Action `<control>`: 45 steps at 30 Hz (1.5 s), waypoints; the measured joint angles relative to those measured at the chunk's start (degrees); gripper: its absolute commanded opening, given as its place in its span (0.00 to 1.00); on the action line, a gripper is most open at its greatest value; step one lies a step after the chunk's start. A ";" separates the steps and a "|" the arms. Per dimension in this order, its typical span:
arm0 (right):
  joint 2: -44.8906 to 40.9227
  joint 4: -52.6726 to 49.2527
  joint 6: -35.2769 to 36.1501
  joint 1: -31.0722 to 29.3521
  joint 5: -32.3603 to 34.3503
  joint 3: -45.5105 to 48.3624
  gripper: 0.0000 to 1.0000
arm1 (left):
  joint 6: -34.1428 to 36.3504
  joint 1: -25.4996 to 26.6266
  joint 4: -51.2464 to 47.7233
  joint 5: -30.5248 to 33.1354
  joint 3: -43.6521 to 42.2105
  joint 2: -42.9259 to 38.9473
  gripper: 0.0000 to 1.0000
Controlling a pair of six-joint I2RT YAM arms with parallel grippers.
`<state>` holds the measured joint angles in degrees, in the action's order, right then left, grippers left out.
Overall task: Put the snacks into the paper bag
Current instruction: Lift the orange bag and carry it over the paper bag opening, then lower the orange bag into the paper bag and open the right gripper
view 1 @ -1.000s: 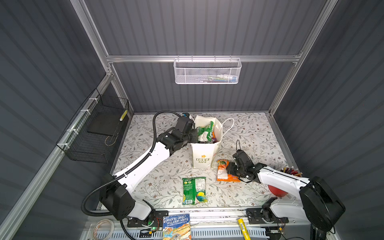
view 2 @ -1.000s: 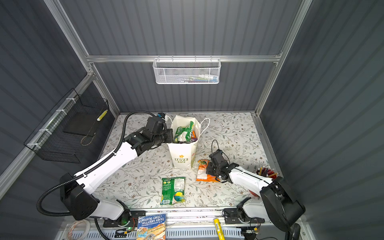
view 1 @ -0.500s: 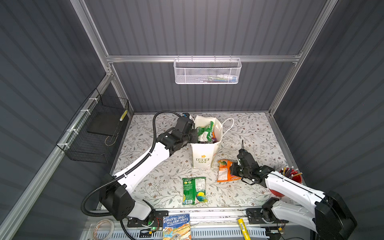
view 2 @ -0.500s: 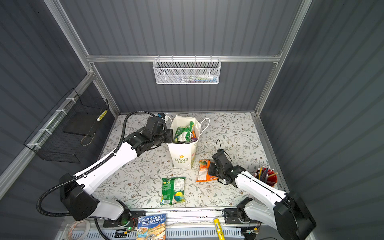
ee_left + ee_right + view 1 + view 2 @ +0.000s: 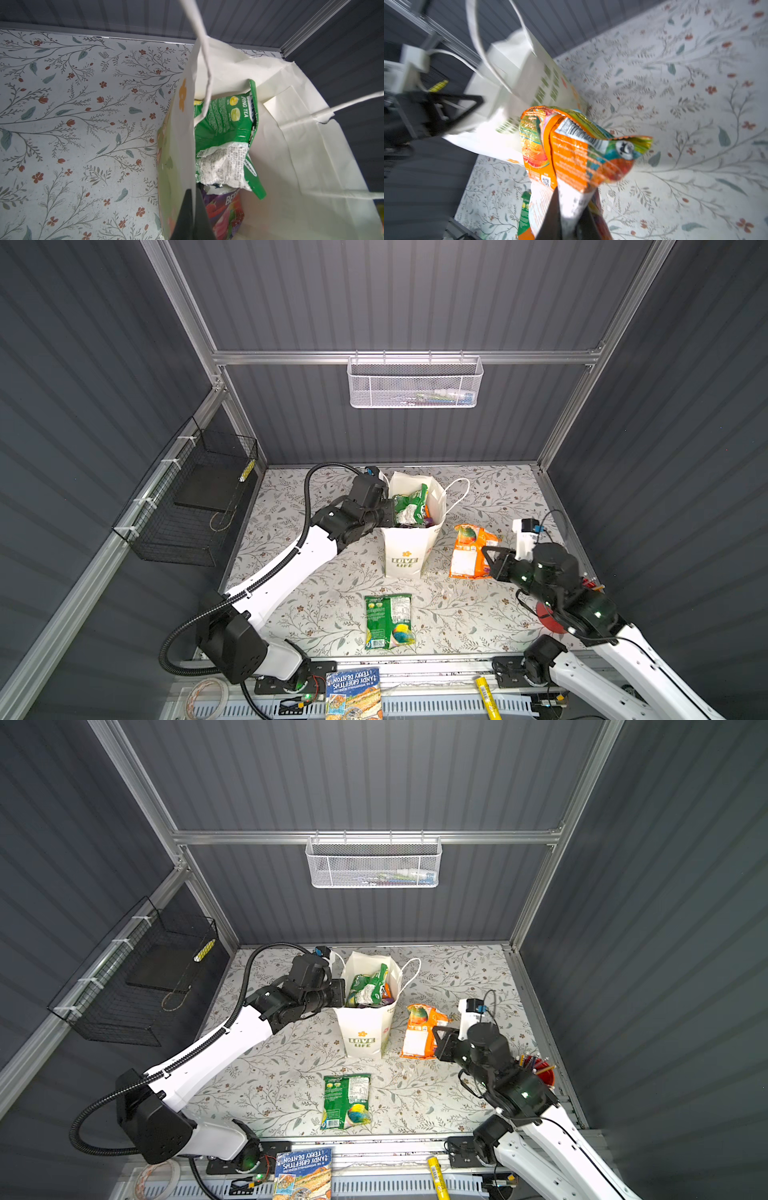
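The left gripper is fully closed. Its dark fingers pinch the rim of the paper bag, with the thin wall between them. Just inside the bag, a crumpled green packet shows the letters "RING TEA" beside two pale round sweets; its white label is too wrinkled to read. Under it lies a purple packet on which only "BER" can be read, the rest being covered.

The right gripper is closed on the white end of an orange snack packet. A barcode and a small QR code are visible, but the fine print is not legible. This wrist view is blurred, so the green print on the bag is only blocks. Whether the packet's far end touches the table I cannot tell.

In both top views the bag stands upright and open, with "LOVE LIFE" under a yellow flower. The orange packet is just beside the bag. A second green packet lies flat in front of the bag, well apart from it. Further in front, a book, cut off by the frame edge, reads "ANDY GRIFFITHS" and "TERRY DENTON" upside down. A red pencil cup is partly hidden behind the right arm.
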<state>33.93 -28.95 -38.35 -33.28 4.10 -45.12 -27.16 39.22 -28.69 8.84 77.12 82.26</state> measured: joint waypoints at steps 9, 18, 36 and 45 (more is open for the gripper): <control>4.63 -0.94 5.51 0.00 1.84 -16.68 0.00 | 0.04 0.00 -0.04 -0.17 -0.02 -0.15 0.00; 19.61 6.01 7.72 -0.20 -3.02 -29.62 0.00 | 0.24 0.00 0.02 -0.57 -0.09 -0.15 0.00; 48.26 11.85 14.56 -6.64 -4.83 -36.24 0.00 | 0.70 0.00 0.04 -0.79 -0.11 -0.15 0.00; 48.94 10.40 15.06 -8.11 -3.87 -31.74 0.00 | 1.07 0.00 0.02 -0.74 -0.11 -0.15 0.00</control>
<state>82.87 -18.55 -23.29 -41.39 0.23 -76.86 -26.09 39.22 -28.67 8.10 77.01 82.11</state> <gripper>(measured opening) 0.097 0.050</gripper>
